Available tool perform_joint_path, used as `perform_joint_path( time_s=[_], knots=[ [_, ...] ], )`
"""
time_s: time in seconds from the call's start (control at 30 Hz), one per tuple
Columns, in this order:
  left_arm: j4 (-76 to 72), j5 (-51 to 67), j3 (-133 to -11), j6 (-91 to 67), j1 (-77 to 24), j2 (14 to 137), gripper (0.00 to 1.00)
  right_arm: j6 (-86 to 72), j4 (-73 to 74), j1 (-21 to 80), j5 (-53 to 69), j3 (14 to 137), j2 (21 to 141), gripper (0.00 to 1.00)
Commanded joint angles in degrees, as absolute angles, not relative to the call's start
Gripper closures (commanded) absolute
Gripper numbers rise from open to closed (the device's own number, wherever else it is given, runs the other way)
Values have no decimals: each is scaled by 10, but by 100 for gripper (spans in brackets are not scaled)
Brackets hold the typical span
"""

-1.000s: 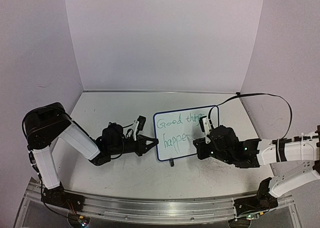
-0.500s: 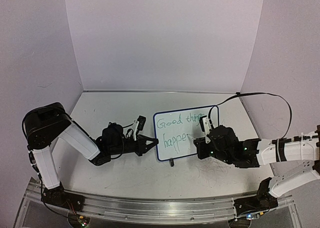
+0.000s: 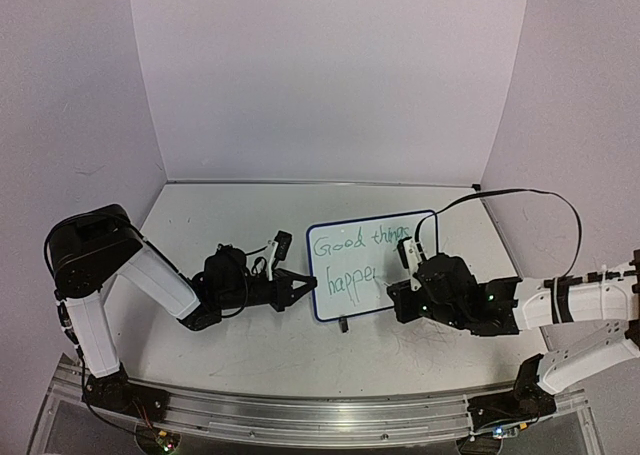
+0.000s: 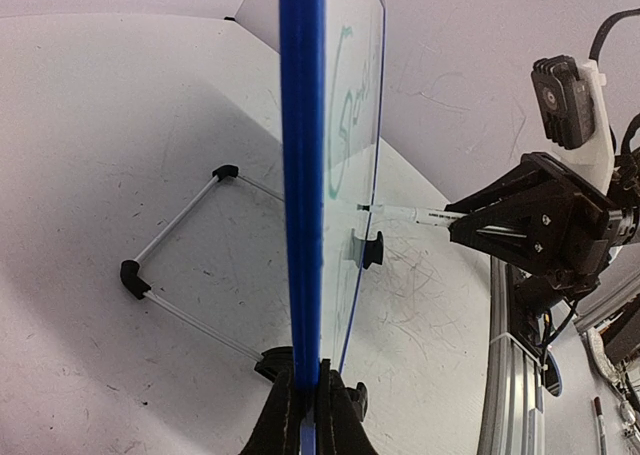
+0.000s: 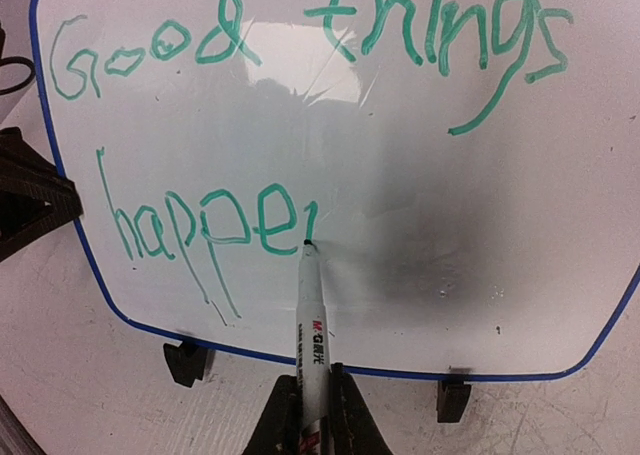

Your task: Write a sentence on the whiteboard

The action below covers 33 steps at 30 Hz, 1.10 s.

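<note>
The whiteboard [image 3: 372, 265] stands tilted on two black clip feet, with a dark-blue frame. It also shows in the right wrist view [image 5: 400, 225] and edge-on in the left wrist view [image 4: 302, 175]. The green sentence [image 5: 200, 225] reads "Good things" above "happe" and the first stroke of another letter. My left gripper [image 4: 308, 395] is shut on the board's blue left edge. My right gripper [image 5: 313, 405] is shut on a white marker [image 5: 311, 325], whose tip touches the board at the foot of that last stroke.
A thin wire stand with black corners [image 4: 175, 260] lies behind the board. A black cable [image 3: 530, 200] loops above the right arm. The metal rail [image 3: 320, 415] runs along the near table edge. Grey scuffs mark the tabletop.
My right gripper has shifted slightly down with the marker. The left arm and the board have not moved.
</note>
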<state>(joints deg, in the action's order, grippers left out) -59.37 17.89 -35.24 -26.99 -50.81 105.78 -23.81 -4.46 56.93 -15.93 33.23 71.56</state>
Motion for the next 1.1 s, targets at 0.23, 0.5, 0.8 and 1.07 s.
perform_joint_path(
  time_s=[0.23,0.5,0.8,1.07],
  knots=[
    [-600,175,-358,-258,-507,1036,100,-241,-56,568,-166,333,712,100],
    [-600,176,-362,-260,-507,1037,100,-236,-80,568,-190,350,724,100],
    [-600,174,-359,-258,-507,1036,100,-227,-82,563,-215,362,721,100],
    [-600,173,-356,-257,-507,1034,100,-237,-73,561,-225,363,719,100]
  ],
)
